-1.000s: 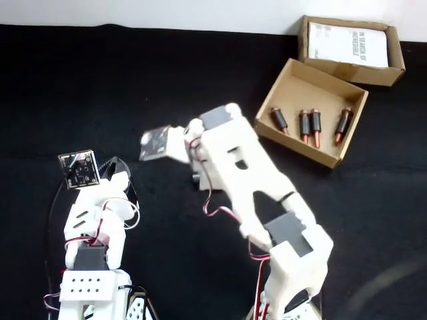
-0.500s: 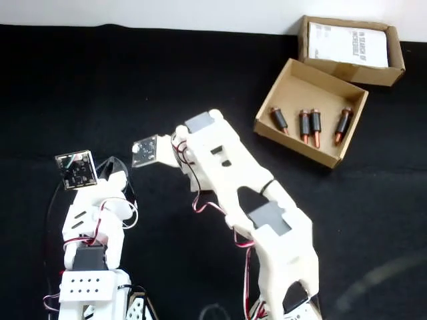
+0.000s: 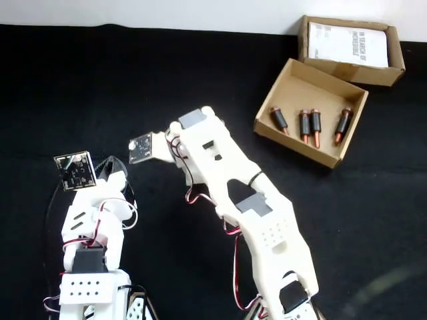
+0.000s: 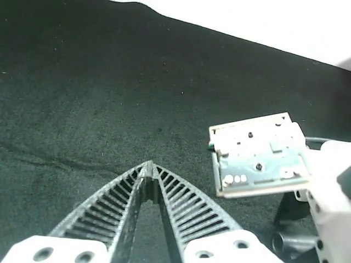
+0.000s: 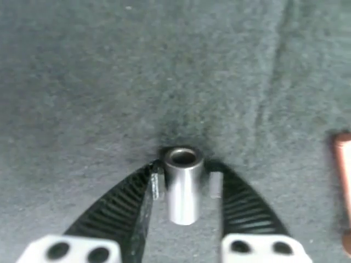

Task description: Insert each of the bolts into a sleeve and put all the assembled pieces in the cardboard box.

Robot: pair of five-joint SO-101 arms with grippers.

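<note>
A steel sleeve (image 5: 182, 175) lies on its side between the fingers of my right gripper (image 5: 185, 183), which is closing on it just above the black mat. A copper bolt (image 5: 343, 186) lies on the mat at that view's edge. In the high view the right arm (image 3: 220, 173) stretches toward the table's middle left, hiding its gripper. My left gripper (image 4: 148, 166) is shut and empty, held up over the mat at the near left, its dark fingers (image 3: 115, 167) close to the right arm's wrist camera board (image 3: 143, 148). The cardboard box (image 3: 293, 80) at the right holds several assembled pieces (image 3: 310, 127).
A second cardboard box (image 3: 393, 70) with a printed sheet sits behind the first at the far right. In the left wrist view the right arm's camera board (image 4: 258, 156) hangs close ahead, with a dark sleeve end (image 4: 288, 241) below it. Black mat (image 3: 100, 87) spreads far left.
The right arm has swung left toward the left arm, its wrist camera board drawing nearer the left gripper. The left arm has hardly moved.
</note>
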